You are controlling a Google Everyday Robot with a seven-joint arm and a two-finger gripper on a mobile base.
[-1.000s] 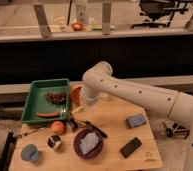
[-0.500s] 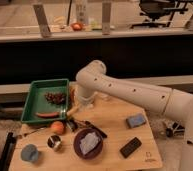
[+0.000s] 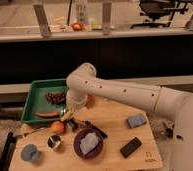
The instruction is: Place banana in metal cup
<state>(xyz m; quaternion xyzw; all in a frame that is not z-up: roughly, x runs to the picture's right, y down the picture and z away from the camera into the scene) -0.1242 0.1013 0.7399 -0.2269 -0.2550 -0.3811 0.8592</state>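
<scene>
Claw (image 3: 73, 121) well above the worktop (image 3: 115, 135), just off the near right corner of the green tray (image 3: 32, 95); the white arm (image 3: 115, 92) reaches down to it from the right. Open or closed: closed. Banana (image 3: 66, 116): small, slim, pale yellow. Only a short stretch shows at the claw's left side, above the round orange fruit (image 3: 57, 127). Whether it is gripped or resting on the worktop: gripped. Metal cup (image 3: 54, 142): short, shiny, dark reflections, upright on the worktop just in front of the orange fruit, between the blue-grey cup (image 3: 30, 152) and the purple bowl (image 3: 76, 145).
</scene>
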